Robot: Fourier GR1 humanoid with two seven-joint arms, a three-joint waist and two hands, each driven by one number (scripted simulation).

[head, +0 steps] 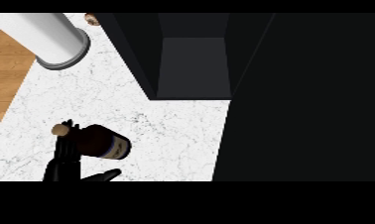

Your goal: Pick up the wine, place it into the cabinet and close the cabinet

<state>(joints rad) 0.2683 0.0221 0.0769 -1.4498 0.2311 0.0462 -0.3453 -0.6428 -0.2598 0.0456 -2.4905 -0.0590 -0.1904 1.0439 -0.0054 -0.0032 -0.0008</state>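
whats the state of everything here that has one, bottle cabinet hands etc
wine bottle, corked, on the marble counter, outside the cabinet
cabinet, open, no bottle inside
cabinet door, swung open at the right
left hand, open, fingers straight beside the bottle's neck, thumb spread
right hand, not in view
white cylinder, upright on the counter

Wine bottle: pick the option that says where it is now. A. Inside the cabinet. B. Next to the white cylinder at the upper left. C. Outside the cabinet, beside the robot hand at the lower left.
C: the wine bottle shows at the lower left over the marble counter, beside the left robot hand, short of the open cabinet.
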